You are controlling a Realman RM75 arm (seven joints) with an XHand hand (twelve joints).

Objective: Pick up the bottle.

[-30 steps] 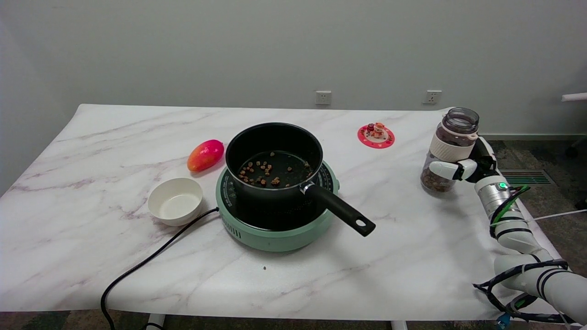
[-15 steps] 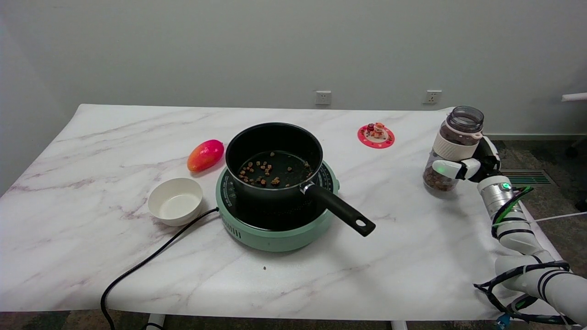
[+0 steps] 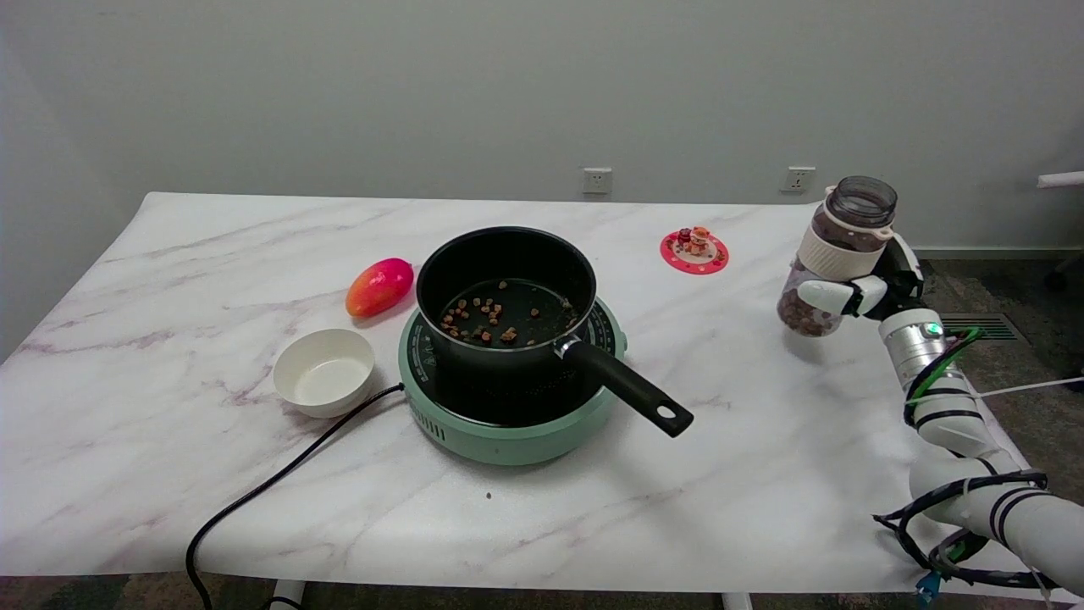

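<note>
The bottle (image 3: 834,254) is a clear jar with a white band below its open dark neck and brown pellets in its lower part. It hangs a little above the table's right side, tilted slightly, with a shadow beneath it. My right hand (image 3: 872,288) grips it from the right, one white finger wrapped across its front under the band. The rest of the hand is partly hidden behind the bottle.
A black saucepan (image 3: 506,296) with brown pellets stands on a green hotplate (image 3: 508,424), handle pointing toward the front right. A white bowl (image 3: 324,371), a mango (image 3: 379,286), a black cord (image 3: 271,483) and a red coaster with small figures (image 3: 694,248) also lie on the marble table (image 3: 762,474).
My right hand has lifted the bottle off the table and raised it a little; the arm has risen with it. Everything else stays put.
</note>
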